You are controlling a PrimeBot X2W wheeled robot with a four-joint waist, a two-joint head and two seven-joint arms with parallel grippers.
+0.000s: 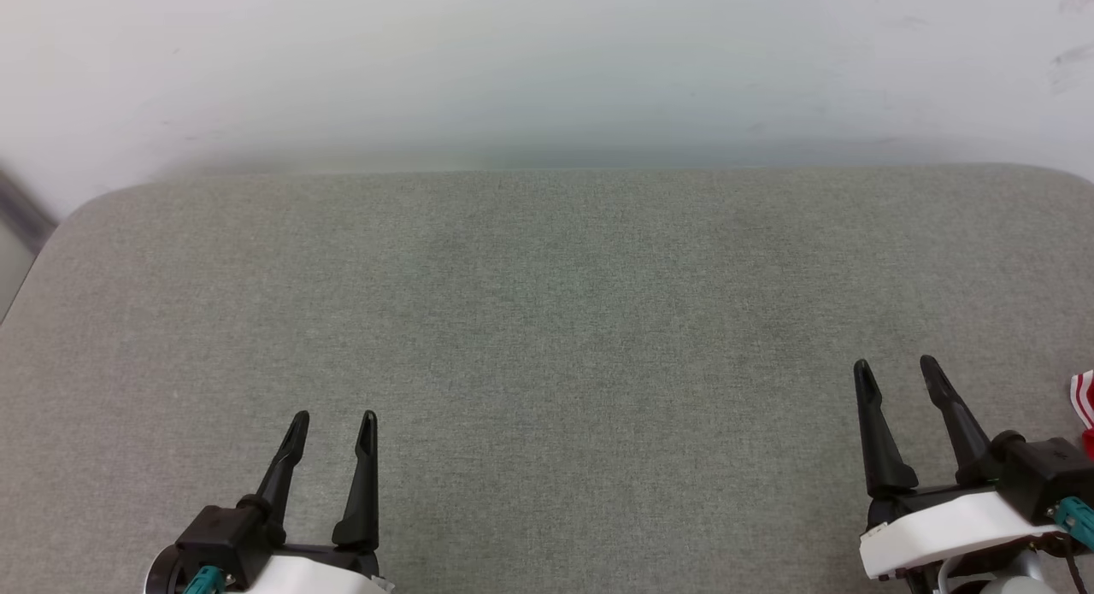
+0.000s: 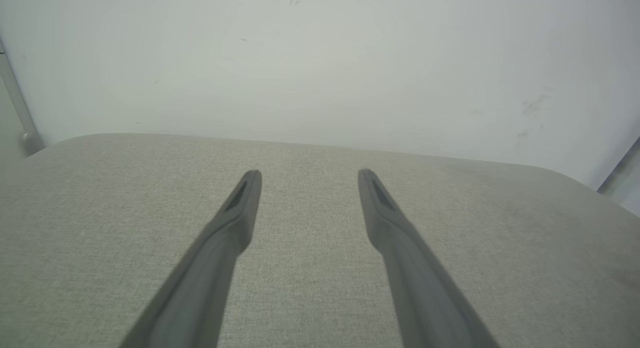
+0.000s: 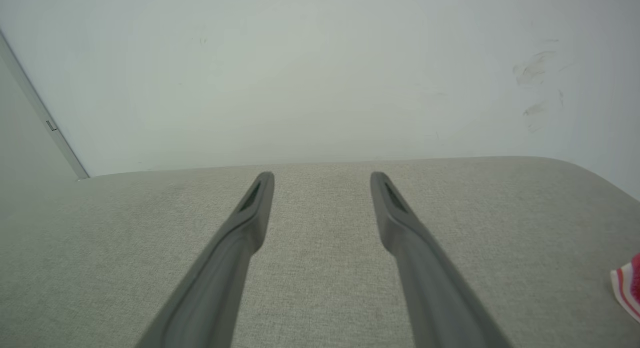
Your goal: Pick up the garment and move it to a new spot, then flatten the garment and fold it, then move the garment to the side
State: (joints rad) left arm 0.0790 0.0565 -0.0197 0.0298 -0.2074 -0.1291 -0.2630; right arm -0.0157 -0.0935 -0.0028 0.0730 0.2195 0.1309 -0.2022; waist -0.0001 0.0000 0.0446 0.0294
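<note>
Right gripper, spread and empty, is near the garment.

Two pincers (left pincer, right pincer), one garment, one surface.

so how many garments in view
1: the garment, a red-and-white sliver at the head view's far right, beside the right hand; the rest, or any others, may lie out of frame.

Grey fabric surface; white scuffed wall behind.
</note>
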